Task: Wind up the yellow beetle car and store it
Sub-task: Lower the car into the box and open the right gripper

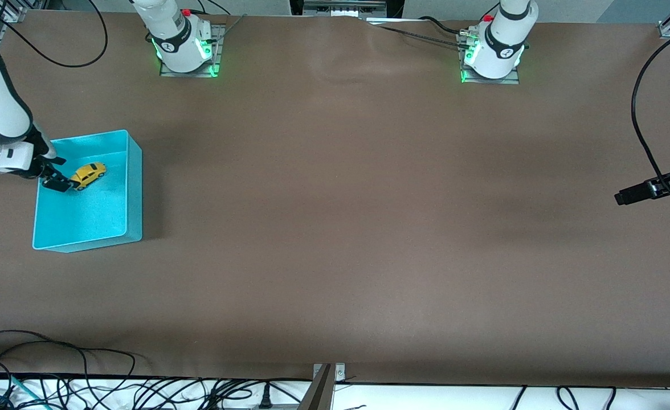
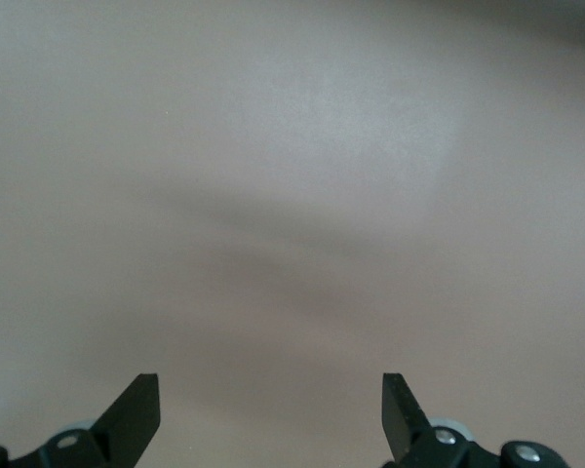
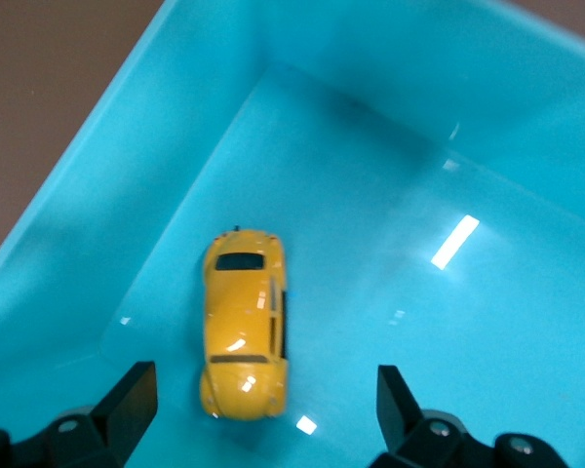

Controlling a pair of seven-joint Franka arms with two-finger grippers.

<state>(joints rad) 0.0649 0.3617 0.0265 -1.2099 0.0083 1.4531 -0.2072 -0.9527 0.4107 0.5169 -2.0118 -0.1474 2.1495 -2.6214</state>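
Yellow beetle car (image 1: 88, 175) upright in cyan bin (image 1: 134, 188)

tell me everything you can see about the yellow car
The car is a small glossy yellow beetle-shaped toy with dark windows and a rounded body; it looks like painted metal or plastic. It lies inside the cyan bin, on the floor, in the part farther from the front camera. The right gripper is open above it, not gripping it.

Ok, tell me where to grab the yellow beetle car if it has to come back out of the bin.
Probably grip the yellow beetle car across its two long flanks at mid-body, coming straight down from above. It lies on the floor of the cyan bin, whose walls block a sideways approach, and its rounded roof gives no hold. The open right tool is already above it.
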